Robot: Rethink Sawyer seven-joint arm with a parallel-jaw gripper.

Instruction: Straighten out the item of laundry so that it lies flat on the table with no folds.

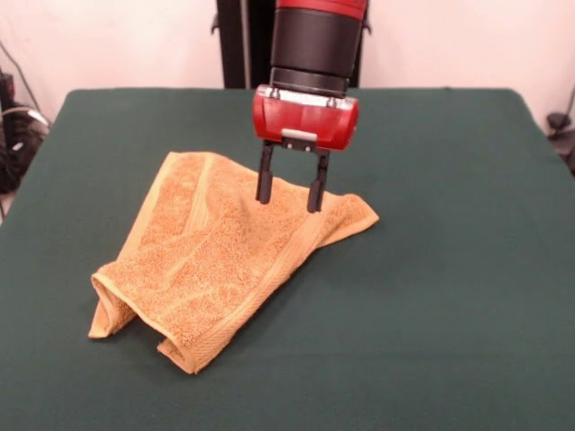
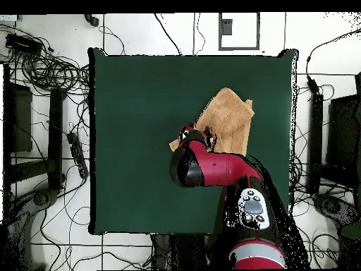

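Orange terry towel lies folded on the green bench, long axis from 1 to 7 o'clock; the released claw hovers above its 1 o'clock corner.

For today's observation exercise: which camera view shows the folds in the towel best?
The front view. There the towel shows its doubled-over layers, curled near corners and woven band, with the open tool at its far edge. The overhead view shows only its outline, partly hidden under the arm.
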